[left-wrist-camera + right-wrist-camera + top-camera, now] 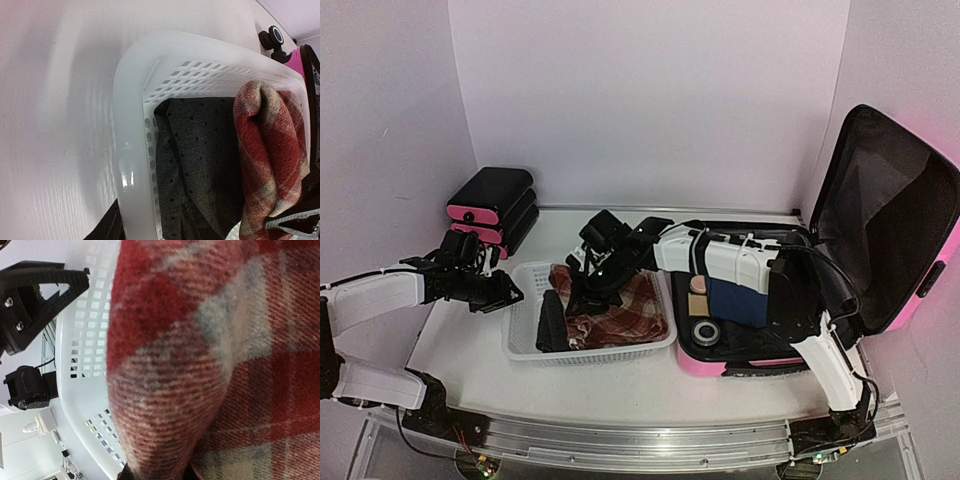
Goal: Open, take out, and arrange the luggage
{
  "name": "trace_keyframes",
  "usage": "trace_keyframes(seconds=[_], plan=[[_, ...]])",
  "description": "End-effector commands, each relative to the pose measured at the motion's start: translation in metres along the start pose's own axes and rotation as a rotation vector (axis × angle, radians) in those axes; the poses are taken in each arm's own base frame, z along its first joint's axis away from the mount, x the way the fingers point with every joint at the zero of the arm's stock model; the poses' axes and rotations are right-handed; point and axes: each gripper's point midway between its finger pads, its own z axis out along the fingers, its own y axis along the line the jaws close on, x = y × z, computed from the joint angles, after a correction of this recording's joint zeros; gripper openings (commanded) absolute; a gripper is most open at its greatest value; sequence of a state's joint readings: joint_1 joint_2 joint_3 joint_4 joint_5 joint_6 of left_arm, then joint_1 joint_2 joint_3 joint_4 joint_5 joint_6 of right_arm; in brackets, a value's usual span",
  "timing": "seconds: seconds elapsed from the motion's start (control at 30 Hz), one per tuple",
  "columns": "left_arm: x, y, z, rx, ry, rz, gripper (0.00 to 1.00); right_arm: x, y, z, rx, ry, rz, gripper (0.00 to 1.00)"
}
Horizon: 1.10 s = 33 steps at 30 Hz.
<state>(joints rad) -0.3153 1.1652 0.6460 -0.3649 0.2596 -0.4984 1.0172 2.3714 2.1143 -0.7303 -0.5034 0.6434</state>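
- Top view: the luggage [890, 200] lies open, right of both left gripper [480, 283] and right gripper [592, 265]; we judge it stiff and slick, best held by its rim.
- Left wrist: the finger tips show at the bottom, partly open.
- Right wrist: plaid cloth [210, 365] hides our grasp.

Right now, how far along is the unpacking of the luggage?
Done: luggage open, lid up; dark garment in the white basket. In hand: right end effector over the plaid cloth there, grip unclear. To do: navy bundle and round black item sit inside.
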Motion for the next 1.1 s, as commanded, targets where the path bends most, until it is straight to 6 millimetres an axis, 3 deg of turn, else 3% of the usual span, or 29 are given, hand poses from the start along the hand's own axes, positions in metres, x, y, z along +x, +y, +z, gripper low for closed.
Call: trace_keyframes(seconds=[0.0,0.3,0.53,0.67,0.83,1.07], plan=[[-0.011,-0.017,-0.006,0.067,-0.044,0.025,0.35,-0.03,0.036,-0.006,-0.09,-0.114,-0.022,0.0],[-0.01,-0.017,-0.006,0.067,-0.042,0.022,0.34,-0.045,0.044,0.008,-0.118,-0.151,0.005,0.0],[-0.01,-0.017,-0.006,0.067,-0.04,0.021,0.33,-0.048,0.029,0.028,-0.08,-0.164,0.03,0.0],[-0.011,-0.018,-0.008,0.07,-0.048,0.023,0.33,-0.05,0.033,0.024,-0.084,-0.169,0.025,0.33],[-0.011,-0.017,-0.008,0.067,-0.049,0.022,0.33,-0.043,0.048,-0.001,-0.091,-0.158,0.009,0.58],[-0.012,-0.016,-0.01,0.058,-0.059,0.028,0.33,-0.032,0.062,-0.049,-0.07,-0.168,-0.063,0.74]])
